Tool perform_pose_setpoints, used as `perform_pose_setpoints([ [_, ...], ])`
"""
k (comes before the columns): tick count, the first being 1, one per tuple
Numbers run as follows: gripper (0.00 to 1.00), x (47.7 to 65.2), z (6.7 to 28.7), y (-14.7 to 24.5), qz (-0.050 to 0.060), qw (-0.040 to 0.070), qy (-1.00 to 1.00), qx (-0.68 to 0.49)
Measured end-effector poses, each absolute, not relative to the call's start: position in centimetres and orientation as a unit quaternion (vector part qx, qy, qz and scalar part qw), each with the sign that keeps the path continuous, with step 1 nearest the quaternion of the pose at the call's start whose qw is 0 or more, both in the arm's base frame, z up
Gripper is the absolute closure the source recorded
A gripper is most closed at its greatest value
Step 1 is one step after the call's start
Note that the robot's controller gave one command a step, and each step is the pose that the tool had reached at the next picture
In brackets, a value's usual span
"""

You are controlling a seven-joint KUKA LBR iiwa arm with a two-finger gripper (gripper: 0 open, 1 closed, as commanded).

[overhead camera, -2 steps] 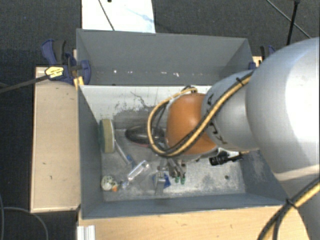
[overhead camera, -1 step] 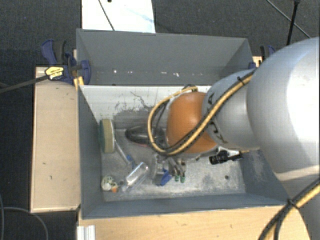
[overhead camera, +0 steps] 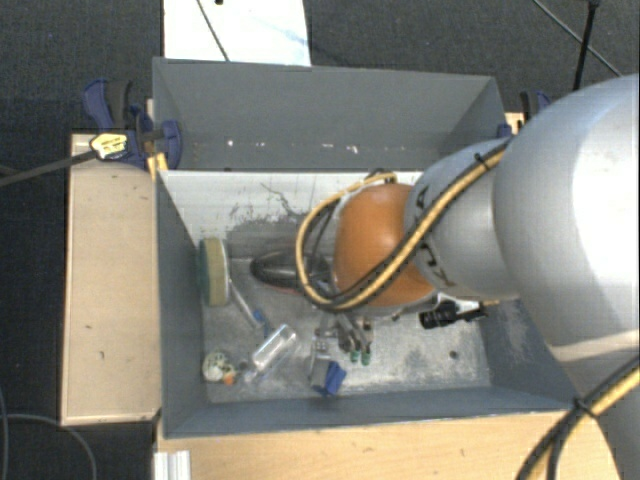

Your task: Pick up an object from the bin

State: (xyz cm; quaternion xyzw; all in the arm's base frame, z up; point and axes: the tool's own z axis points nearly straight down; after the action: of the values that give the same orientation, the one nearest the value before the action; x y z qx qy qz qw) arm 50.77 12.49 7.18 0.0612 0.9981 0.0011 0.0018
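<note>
A round, flat disc (overhead camera: 212, 271) with a pale green rim stands on edge at the far left. Near it, to the right, lies a dark oval object (overhead camera: 272, 267). Below the disc a thin stick (overhead camera: 248, 313) with a blue tip slants toward a clear plastic tube (overhead camera: 272, 346), and a small white-and-green lump (overhead camera: 215, 368) sits near the tube's lower end. Farther back, a white sheet (overhead camera: 255, 23) lies on dark carpet (overhead camera: 60, 28).

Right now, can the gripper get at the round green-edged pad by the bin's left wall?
Probably yes. The pad lies uncovered, apart from the rest; the gripper hangs near the front, beside a small blue piece. Only the left wall close against the pad might crowd the grasp.
</note>
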Motion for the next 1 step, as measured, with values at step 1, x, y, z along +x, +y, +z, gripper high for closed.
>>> perform_pose_setpoints([
  [1, 0.0, 47.73, 7.06, 18.73, 0.001, -0.001, 0.999, 0.046],
])
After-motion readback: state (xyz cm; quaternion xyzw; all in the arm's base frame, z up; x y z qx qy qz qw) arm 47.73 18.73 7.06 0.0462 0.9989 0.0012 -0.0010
